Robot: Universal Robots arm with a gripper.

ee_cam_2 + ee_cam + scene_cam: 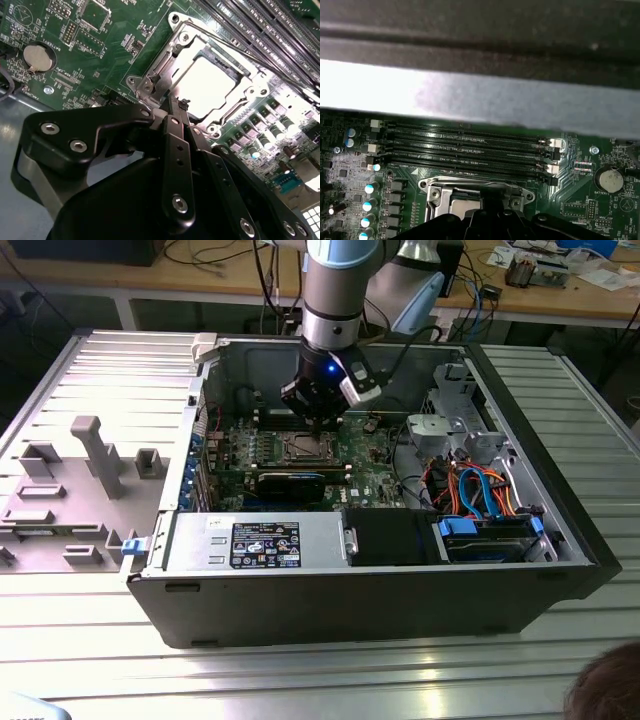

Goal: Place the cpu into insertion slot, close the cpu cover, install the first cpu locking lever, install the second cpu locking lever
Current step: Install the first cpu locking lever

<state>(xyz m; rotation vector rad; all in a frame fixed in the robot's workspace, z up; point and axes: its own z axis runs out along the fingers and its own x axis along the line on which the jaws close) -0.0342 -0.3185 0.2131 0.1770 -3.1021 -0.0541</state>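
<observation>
Setting: open computer case (380, 580) lying on a ribbed metal table (300, 670), green motherboard (375, 475) exposed inside.
Arm: reaching down into the case from the far side, pincer (318, 418) poised just above the socket area, toward the exterior view's left of the board's middle.
Pincer: black fingers (176, 150) drawn together to a narrow tip in the second wrist view, nothing visibly held between them, tip at the edge of the socket frame.
Cpu (210, 85): seated flat in the socket, dull silver top facing up, seen through the frame's opening.
Cpu cover (165, 65): silver frame lying down flat around the cpu; also in the first wrist view (470, 187).
Memory slots (470, 145): row of long black slots just beside the socket.
Coin battery (39, 57): round, silver, on the board well apart from the socket.
Foreground: grey moulded tray (70, 490) on the table at the exterior view's left, beside the case.
</observation>
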